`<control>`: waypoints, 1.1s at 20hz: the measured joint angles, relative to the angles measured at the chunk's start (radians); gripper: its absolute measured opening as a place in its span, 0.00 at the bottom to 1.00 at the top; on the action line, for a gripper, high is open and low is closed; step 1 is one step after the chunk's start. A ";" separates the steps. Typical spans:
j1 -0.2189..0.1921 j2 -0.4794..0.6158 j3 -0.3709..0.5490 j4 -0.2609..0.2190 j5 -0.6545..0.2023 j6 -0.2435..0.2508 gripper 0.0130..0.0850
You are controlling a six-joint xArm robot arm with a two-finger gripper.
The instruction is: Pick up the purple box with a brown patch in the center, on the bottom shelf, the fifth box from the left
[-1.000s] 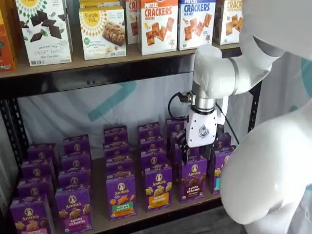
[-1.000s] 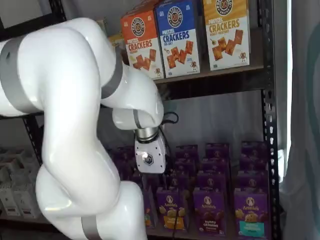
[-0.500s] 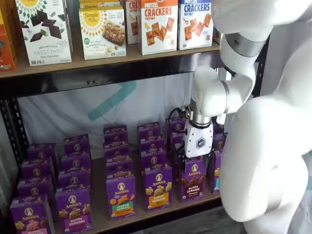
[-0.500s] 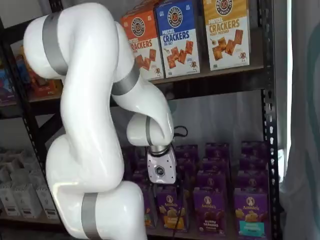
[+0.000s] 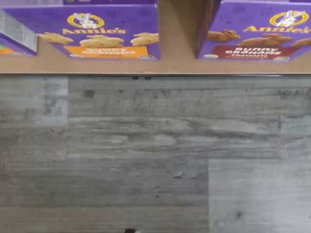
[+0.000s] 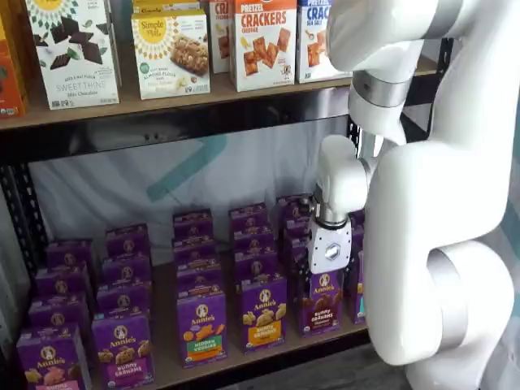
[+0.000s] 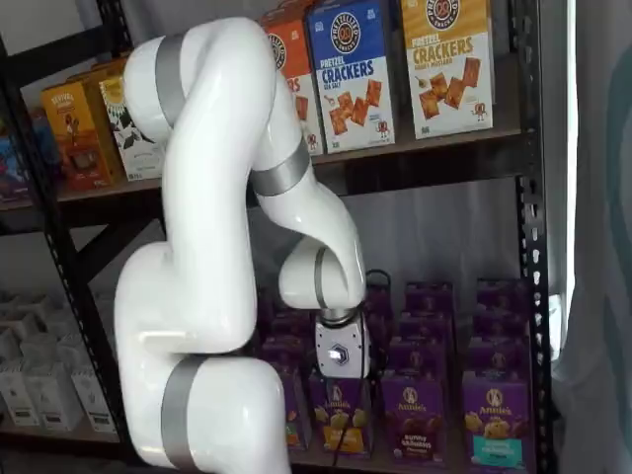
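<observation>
The purple box point(image 6: 319, 302) with brown bunny cookies and a maroon band stands upright at the front of the bottom shelf point(image 6: 166, 361). It also shows in a shelf view as the purple box point(image 7: 412, 415) and in the wrist view as the purple box point(image 5: 257, 34). My gripper point(image 6: 326, 275) points straight down, its white body in front of the shelf, over the floor. Its black fingers stand apart with nothing held, so it is open. In a shelf view the gripper point(image 7: 339, 379) hangs low before the front row, its fingers dim against the dark.
Rows of purple Annie's cartons fill the bottom shelf. A yellow-band carton point(image 6: 262, 313) stands just left of the target, a teal-band carton point(image 7: 492, 420) to its right. Cracker boxes point(image 6: 264, 41) line the upper board. Grey plank floor point(image 5: 146, 155) lies below the shelf's front edge.
The gripper has come down and a little right, to a spot in front of the shelf, between the yellow-band and brown-patch boxes. The upper arm has swung up and back.
</observation>
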 joint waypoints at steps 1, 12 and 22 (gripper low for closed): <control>-0.006 0.027 -0.019 0.008 -0.008 -0.015 1.00; 0.013 0.207 -0.170 0.203 -0.056 -0.188 1.00; 0.024 0.357 -0.330 0.162 -0.047 -0.135 1.00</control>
